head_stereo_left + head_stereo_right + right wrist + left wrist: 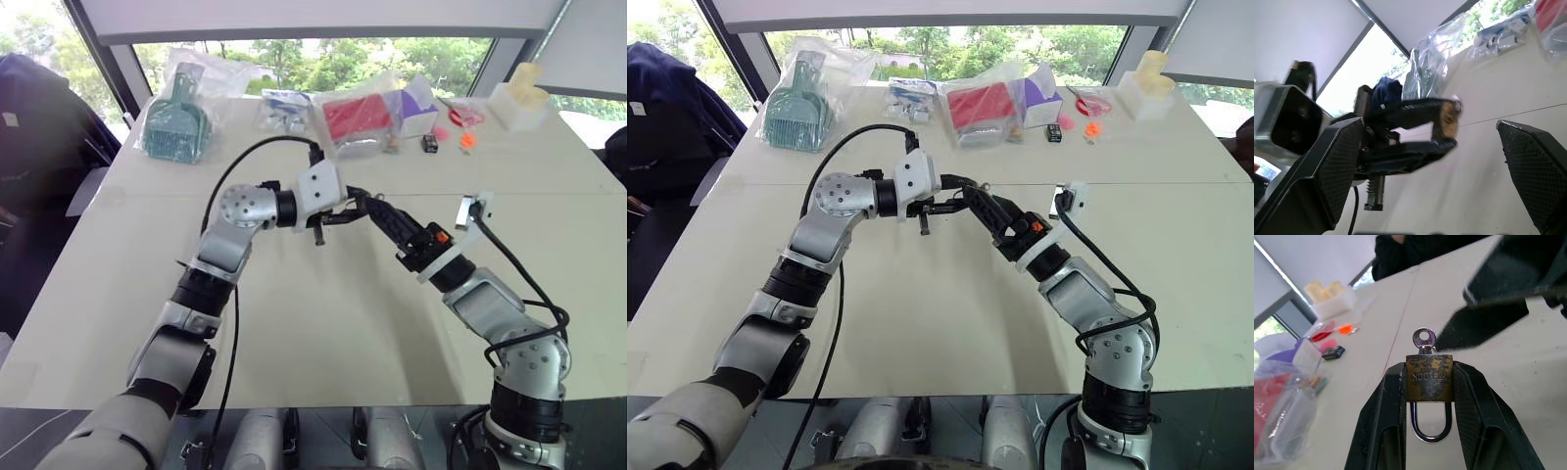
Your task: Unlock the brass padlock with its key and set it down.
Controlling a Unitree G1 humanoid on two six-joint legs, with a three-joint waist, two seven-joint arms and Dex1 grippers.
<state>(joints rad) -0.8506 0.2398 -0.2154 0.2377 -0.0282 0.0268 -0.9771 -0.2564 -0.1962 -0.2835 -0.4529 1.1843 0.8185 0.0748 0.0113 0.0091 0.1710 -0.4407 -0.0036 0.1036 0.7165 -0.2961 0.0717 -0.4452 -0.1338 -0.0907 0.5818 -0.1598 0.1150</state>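
The brass padlock (1429,378) is pinched by its body between the black fingers of my left gripper (1429,370), which is shut on it above the table. Its silvery shackle (1430,431) hangs closed back toward the wrist. The key (1424,339) sticks out of the far end of the body. In the head views my left gripper (353,206) points toward my right gripper (377,211) over the middle of the table. In the right wrist view my right gripper (1427,126) is wide open, its fingers (1342,161) on either side of the padlock (1451,117) without touching it.
The pale table (294,323) carries clutter along its far edge: a bagged green brush (176,122), a bagged red pack (355,117), a small black box (429,144), orange bits (466,140) and a white block (517,103). A dark jacket (29,108) hangs at the left.
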